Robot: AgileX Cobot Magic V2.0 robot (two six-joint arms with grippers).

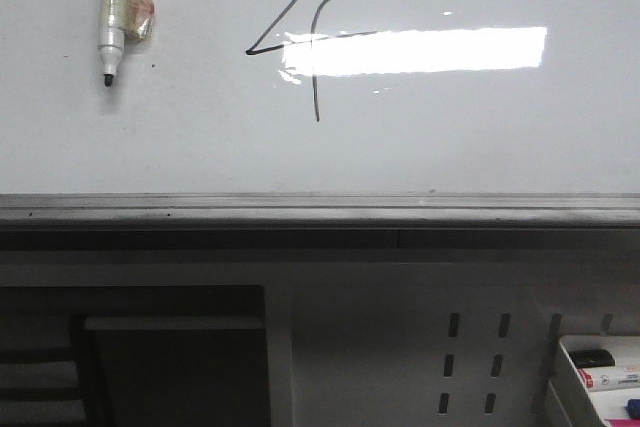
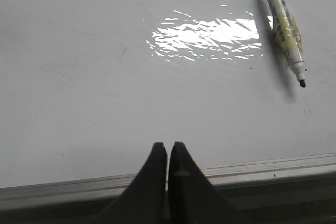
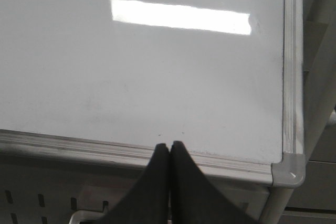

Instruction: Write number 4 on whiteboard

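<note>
The whiteboard [image 1: 450, 137] fills the upper front view, with its grey rail [image 1: 320, 209] along the lower edge. A black hand-drawn number 4 [image 1: 300, 42] stands on it, partly under a bright light reflection. A white marker [image 1: 115, 12] with a black tip lies on the board at far left; it also shows in the left wrist view [image 2: 284, 24]. My left gripper [image 2: 168, 145] is shut and empty over the board's lower rail [image 2: 262, 174]. My right gripper [image 3: 169, 145] is shut and empty near the board's corner [image 3: 289, 169]. Neither gripper shows in the front view.
Below the rail is a grey perforated panel [image 1: 470, 362]. A white tray [image 1: 605, 377] with markers sits at the lower right. A dark shelf opening [image 1: 130, 357] is at the lower left.
</note>
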